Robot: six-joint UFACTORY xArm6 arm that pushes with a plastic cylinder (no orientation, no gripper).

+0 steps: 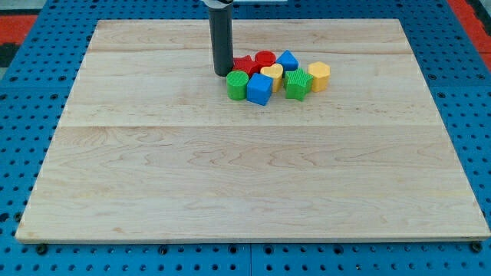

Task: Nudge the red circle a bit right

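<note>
The red circle (265, 58) stands at the top of a tight cluster of blocks near the board's upper middle. A second red block (245, 64), its shape partly hidden, lies just left of it. My tip (223, 73) rests on the board at the cluster's left edge, touching or almost touching that second red block, and left of the red circle. Around them sit a green cylinder (237, 86), a blue cube (259, 89), a yellow heart (271, 75), a blue block (288, 60), a green star-like block (297, 83) and a yellow hexagon (320, 76).
The blocks lie on a pale wooden board (245, 176) set on a blue perforated table (31, 92). The rod rises from my tip out of the view's top.
</note>
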